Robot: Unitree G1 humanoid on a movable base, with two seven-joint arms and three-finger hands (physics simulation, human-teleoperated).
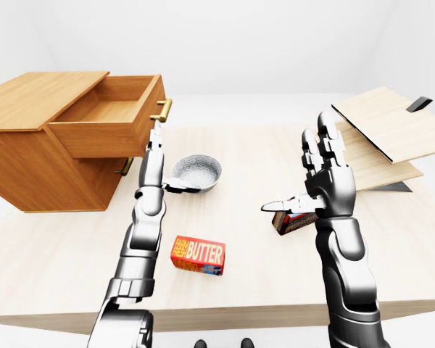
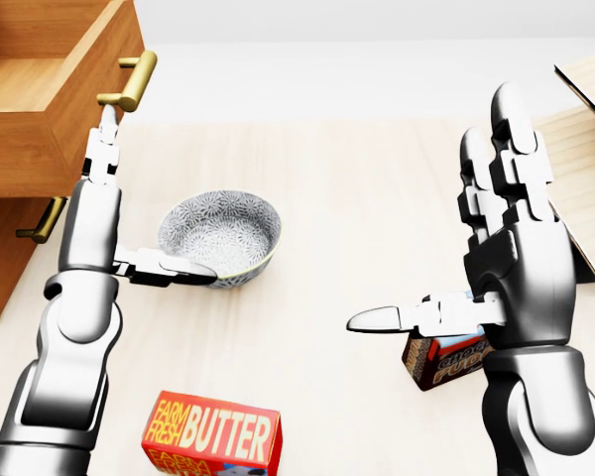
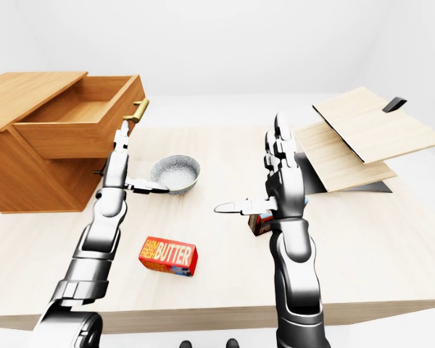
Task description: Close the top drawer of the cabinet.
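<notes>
Reaching: left hand (image 2: pixel 107 149) fingertips just under open top drawer (image 1: pixel 109 116) handle (image 2: pixel 129 83).

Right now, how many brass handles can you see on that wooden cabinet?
2. One handle sits on the open top drawer, just above the left hand fingertips. A second handle shows on the drawer below, partly hidden behind the arm. Others may be hidden.
</notes>
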